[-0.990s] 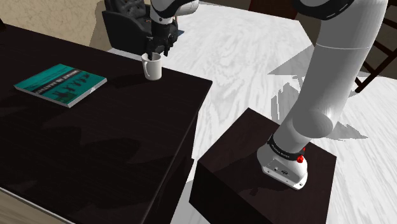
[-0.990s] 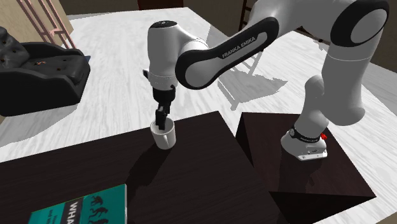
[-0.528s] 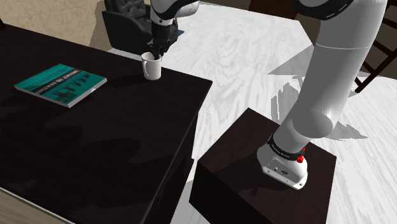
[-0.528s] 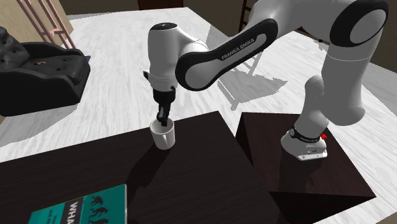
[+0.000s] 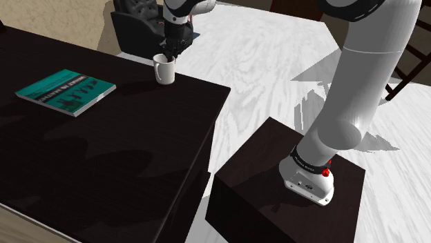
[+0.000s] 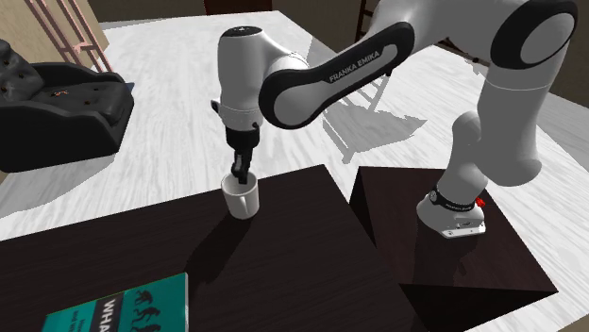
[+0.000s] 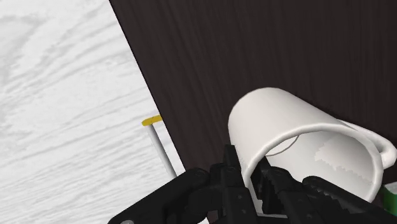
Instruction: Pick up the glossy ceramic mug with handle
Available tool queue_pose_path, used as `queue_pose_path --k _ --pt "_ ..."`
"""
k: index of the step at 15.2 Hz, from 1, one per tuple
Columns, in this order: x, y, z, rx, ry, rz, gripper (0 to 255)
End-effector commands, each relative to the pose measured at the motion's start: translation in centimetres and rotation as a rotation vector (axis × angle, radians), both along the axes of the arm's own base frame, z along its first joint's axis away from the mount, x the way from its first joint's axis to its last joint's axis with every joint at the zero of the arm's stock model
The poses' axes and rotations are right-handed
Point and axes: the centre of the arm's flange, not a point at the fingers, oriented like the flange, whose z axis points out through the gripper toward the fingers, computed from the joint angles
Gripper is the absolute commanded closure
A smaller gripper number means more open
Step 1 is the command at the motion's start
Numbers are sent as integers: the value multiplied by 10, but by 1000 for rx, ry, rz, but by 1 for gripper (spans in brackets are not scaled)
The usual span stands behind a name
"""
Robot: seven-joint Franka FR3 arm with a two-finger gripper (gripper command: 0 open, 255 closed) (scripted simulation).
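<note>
One white mug [image 7: 287,118] w/ rim wall pinched in nearly closed pincer [image 7: 250,176], one finger inside, one outside.

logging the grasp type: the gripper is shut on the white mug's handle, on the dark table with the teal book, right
Not the handle: the wrist view shows the gripper shut on the rim of the white mug, one finger inside, one outside, with the handle free. Dark table and teal book are right.

- mug [image 6: 242,198]: white, upright, near dark table [image 6: 293,273] edge
- gripper [image 6: 243,177]: pointed down, tips at mug's rim
- book [image 6: 123,311]: teal, flat on table
- armchair [image 6: 57,108]: black, stood on floor
</note>
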Motion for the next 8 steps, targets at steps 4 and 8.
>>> queue_pose_path --k 4,8 --pt "0 1 25 0 0 0 255" --pt "0 1 46 0 0 0 255"
